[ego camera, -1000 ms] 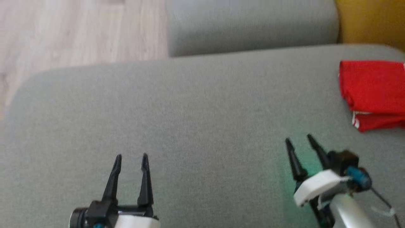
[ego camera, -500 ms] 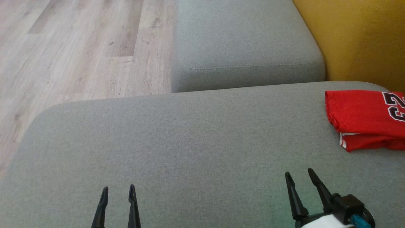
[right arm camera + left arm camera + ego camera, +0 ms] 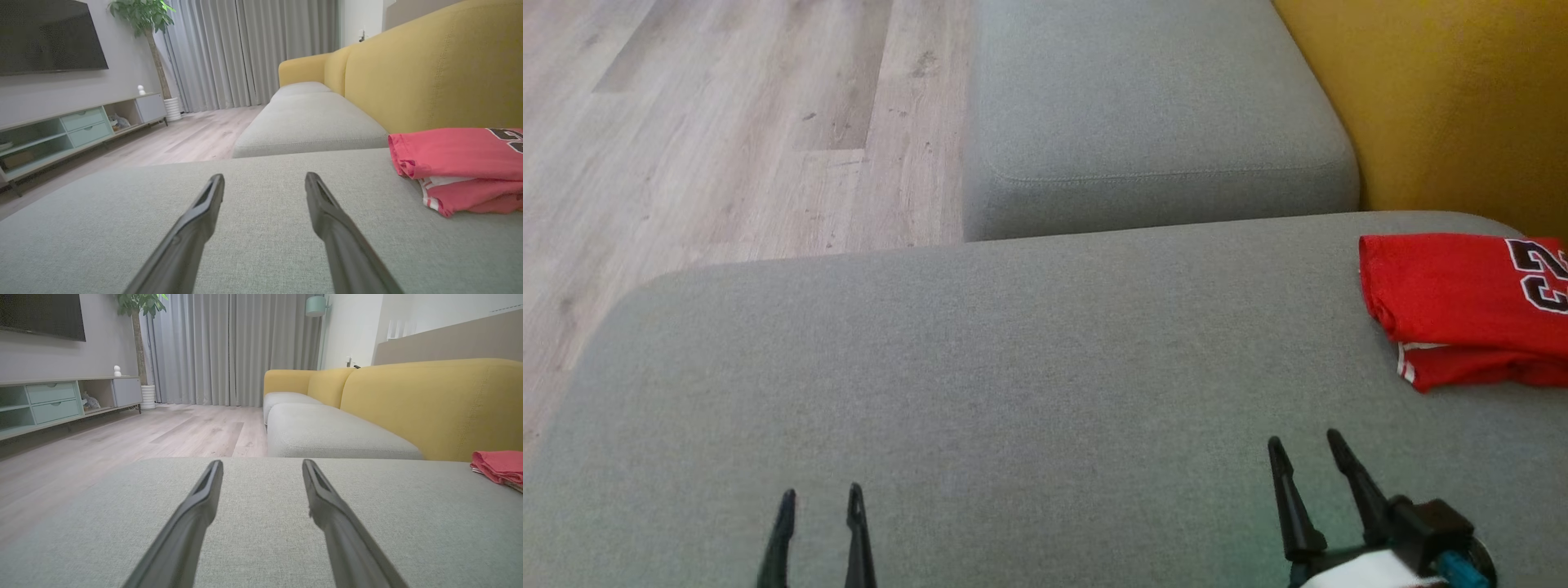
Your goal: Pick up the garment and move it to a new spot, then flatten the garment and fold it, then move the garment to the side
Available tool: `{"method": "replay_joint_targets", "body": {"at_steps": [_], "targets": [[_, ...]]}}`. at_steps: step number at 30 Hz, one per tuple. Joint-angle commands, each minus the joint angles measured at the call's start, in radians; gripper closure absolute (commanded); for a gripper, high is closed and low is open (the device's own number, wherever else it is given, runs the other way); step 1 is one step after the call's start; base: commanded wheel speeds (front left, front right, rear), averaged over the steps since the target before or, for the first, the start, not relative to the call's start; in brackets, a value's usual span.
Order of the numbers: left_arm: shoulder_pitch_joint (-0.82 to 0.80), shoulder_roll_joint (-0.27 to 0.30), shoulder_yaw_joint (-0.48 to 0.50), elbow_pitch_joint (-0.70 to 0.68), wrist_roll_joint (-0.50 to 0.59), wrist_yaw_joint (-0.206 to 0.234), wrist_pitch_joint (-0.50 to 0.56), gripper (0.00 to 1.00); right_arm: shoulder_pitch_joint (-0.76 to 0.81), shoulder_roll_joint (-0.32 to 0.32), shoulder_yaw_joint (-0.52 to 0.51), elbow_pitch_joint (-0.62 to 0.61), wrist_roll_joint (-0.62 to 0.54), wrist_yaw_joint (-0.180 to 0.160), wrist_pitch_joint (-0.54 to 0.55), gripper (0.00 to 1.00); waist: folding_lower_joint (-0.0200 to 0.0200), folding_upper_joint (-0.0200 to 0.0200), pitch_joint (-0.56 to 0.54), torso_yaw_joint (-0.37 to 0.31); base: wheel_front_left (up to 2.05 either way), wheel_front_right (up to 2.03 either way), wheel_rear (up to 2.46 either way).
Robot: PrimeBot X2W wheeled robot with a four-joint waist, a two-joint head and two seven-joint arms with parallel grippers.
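I had the left tool [image 3: 821, 490] at the bottom of the head view. Its two dark fingers were parted with nothing between them, above the gray seat cushion [image 3: 1013, 351]. The right tool [image 3: 1304, 438] sat at the lower right, also spread and empty, with its tapered fingers leaning a little to that view's left.

The garment [image 3: 1454, 294] lay folded at the cushion's far right, cut off by the frame's border. It was close under the yellow backrest [image 3: 1445, 106] and well apart from the left tool. The right tool was nearer to it but not touching. In the right wrist view it lay to the right of the fingers.

The cushion was a broad slab with rounded corners. Its left edge and far left corner dropped away to the floor [image 3: 727, 122], pale wood planks with visible grain. Its far edge met a second cushion [image 3: 1152, 106], which had a stitched seam along its near edge. A wide stretch of flat cushion lay ahead of and between both tools.

The upholstery was a tight gray weave, and the backrest a similar weave in mustard. The garment was a soft red fabric in stacked layers, with rolled folds on its left side, a white striped trim on the lower layer, and dark white-edged numerals on top. Through the left wrist camera I saw gray pleated curtains [image 3: 229, 347] and a low cabinet [image 3: 53, 404] across the room.
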Motion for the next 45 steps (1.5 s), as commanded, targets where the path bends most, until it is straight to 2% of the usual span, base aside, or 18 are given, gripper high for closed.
{"method": "replay_joint_targets", "body": {"at_steps": [1,4,45], "targets": [[0.0,0.0,0.0,-0.001,0.002,0.0,0.0,1.0,0.0,0.0,-0.001,0.0,0.003,0.0,0.0,1.0,0.0,-0.0001,0.0,0.0,0.0,0.0,0.0],[0.012,-0.001,-0.003,0.044,0.0,-0.001,0.0,1.0,0.016,0.0,0.001,0.043,0.007,-0.001,0.002,1.0,0.0001,-0.0001,0.001,0.0,0.0,0.0,0.0],[-0.113,0.018,0.064,0.08,-0.502,-0.084,0.1,1.0,-0.071,-0.014,-0.062,0.022,0.499,0.002,0.106,1.0,0.0001,-0.0001,0.06,-0.005,0.0,0.0,0.0]]}}
